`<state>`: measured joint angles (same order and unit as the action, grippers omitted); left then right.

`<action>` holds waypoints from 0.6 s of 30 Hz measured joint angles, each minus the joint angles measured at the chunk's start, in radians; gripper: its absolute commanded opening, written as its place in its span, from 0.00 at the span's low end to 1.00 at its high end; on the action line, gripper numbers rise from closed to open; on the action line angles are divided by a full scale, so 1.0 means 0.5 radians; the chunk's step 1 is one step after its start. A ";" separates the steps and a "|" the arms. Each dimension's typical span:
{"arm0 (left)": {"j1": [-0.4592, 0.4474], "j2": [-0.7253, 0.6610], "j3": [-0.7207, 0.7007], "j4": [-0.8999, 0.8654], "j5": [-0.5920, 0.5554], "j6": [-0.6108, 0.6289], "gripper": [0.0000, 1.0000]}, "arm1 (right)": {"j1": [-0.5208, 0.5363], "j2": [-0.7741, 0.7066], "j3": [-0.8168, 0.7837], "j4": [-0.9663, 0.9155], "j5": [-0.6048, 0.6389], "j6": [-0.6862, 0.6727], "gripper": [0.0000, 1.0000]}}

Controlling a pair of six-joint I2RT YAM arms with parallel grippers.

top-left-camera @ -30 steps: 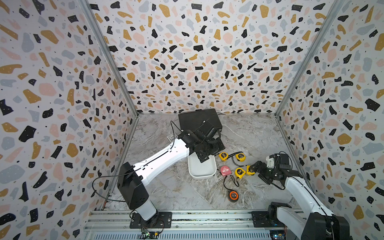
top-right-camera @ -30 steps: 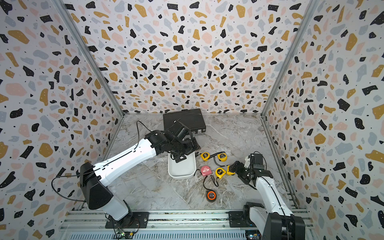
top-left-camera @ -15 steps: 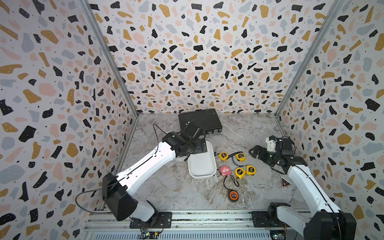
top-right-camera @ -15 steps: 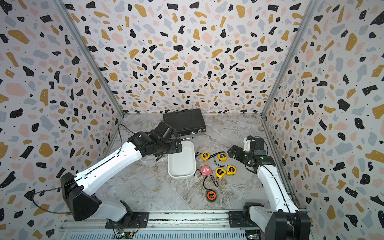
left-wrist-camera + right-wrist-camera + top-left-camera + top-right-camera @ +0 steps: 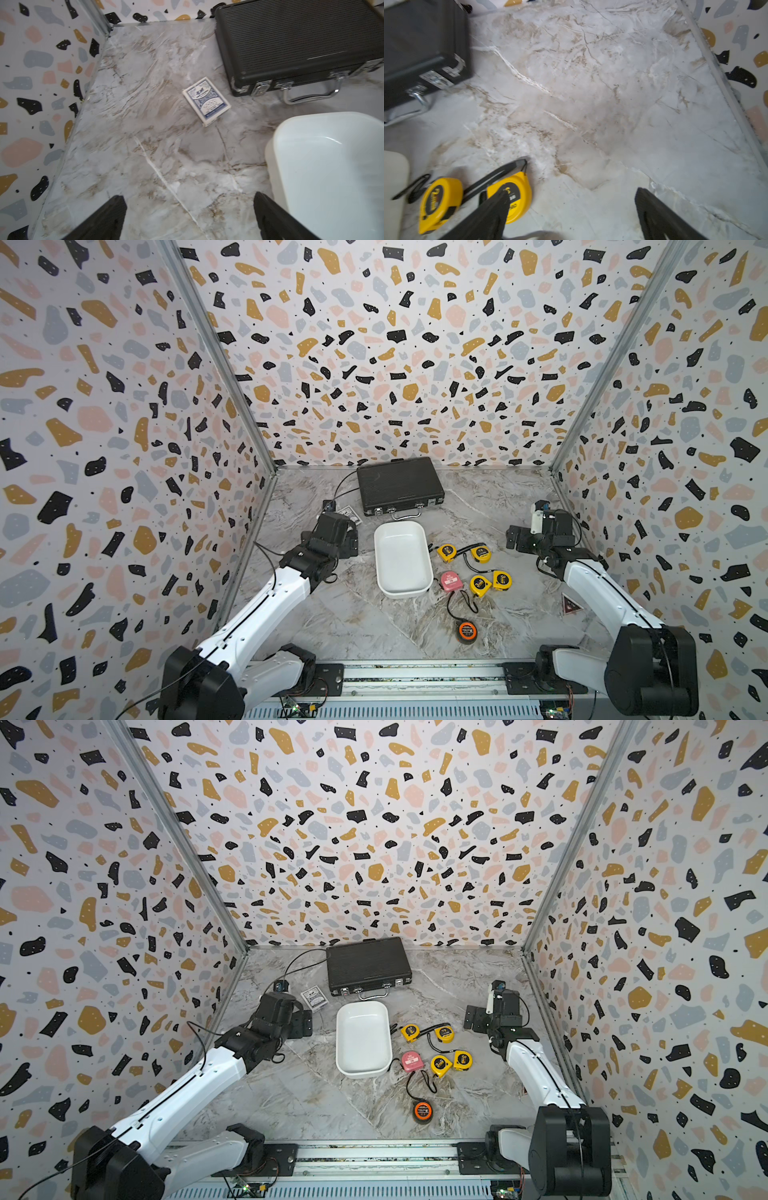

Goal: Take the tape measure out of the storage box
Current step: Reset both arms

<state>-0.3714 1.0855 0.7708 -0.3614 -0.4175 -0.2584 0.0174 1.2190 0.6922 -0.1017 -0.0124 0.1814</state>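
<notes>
Sitting empty mid-frame in both top views, the box (image 5: 401, 560) looks cleared, six tapes (image 5: 480, 585) lying right of it on the counter (image 5: 353, 626), left fingers (image 5: 108, 220) and right fingers (image 5: 658, 218) apart, empty.

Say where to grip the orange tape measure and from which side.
From above, probably: the orange tape measure lies flat and alone. Pinch its round case across the rim, clear of the strap on its far side.

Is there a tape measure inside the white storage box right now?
No, the storage box is empty; the tape measures lie beside it.
</notes>
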 measured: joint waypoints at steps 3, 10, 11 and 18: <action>0.127 -0.054 -0.207 0.230 -0.006 0.117 1.00 | 0.000 0.058 -0.131 0.229 0.088 -0.097 0.99; 0.430 -0.011 -0.459 0.713 0.132 0.345 1.00 | 0.000 0.182 -0.403 0.813 0.195 -0.246 0.99; 0.473 0.008 -0.494 0.793 0.169 0.364 1.00 | 0.000 0.206 -0.430 0.894 0.205 -0.257 0.98; 0.584 0.253 -0.685 1.341 0.430 0.474 1.00 | 0.000 0.359 -0.608 1.410 0.236 -0.320 0.98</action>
<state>-0.0792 1.2118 0.4282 0.3092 -0.2028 -0.0216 0.0174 1.3987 0.3882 0.6033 0.1055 0.0212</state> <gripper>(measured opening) 0.999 0.978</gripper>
